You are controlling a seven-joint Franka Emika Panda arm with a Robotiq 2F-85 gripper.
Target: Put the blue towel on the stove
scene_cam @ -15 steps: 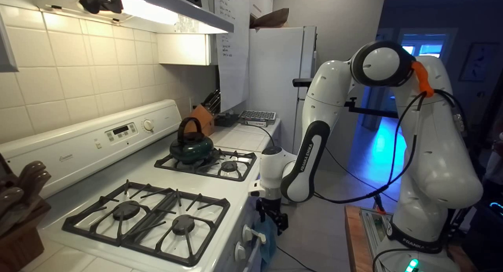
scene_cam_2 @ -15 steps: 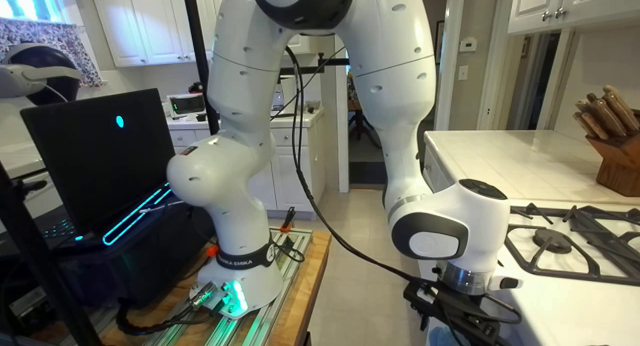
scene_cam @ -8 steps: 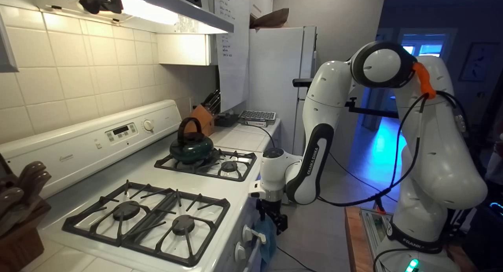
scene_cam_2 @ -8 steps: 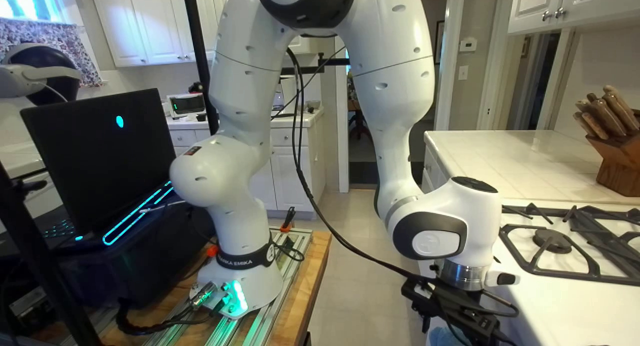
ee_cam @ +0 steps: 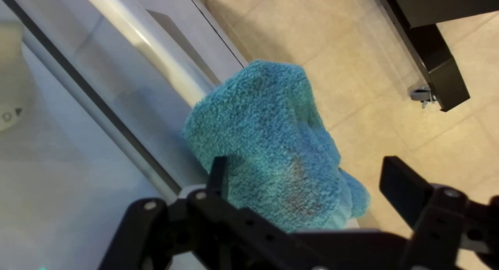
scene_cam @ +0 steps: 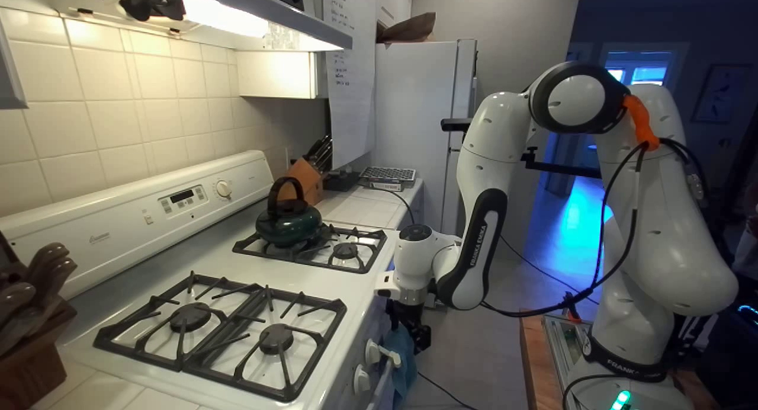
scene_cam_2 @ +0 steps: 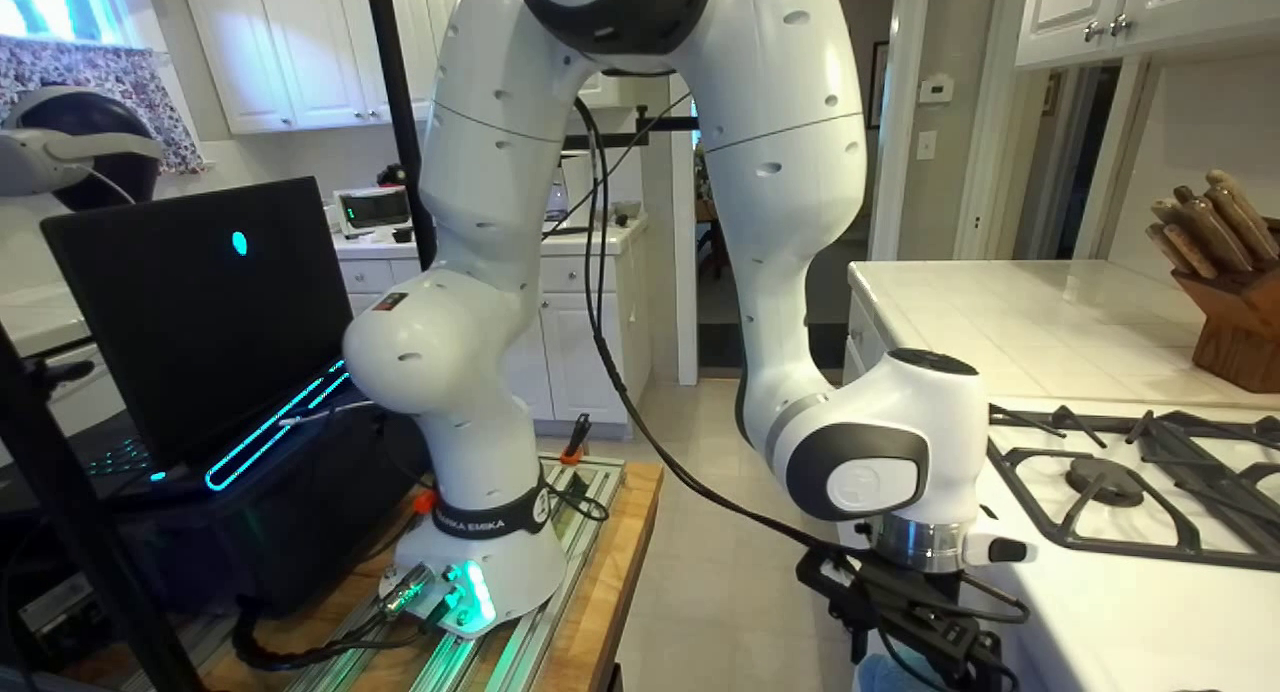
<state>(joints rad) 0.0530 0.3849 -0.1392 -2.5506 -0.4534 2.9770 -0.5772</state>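
1 white stove (scene_cam: 237, 266) stands beside 1 white robot arm (scene_cam: 574, 96), whose wrist points down at the stove's front edge. 2 black grates (scene_cam: 228, 324) lie on the stovetop. The blue towel (ee_cam: 265, 133) hangs over the oven handle (ee_cam: 156, 53), at the stove's front. A dark green kettle (scene_cam: 288, 227) sits on the farther grate in an exterior view. The gripper (ee_cam: 308, 176) stands wide at the towel, which shows between its 2 fingers (ee_cam: 405, 190) in the wrist view; whether either finger touches it cannot be told.
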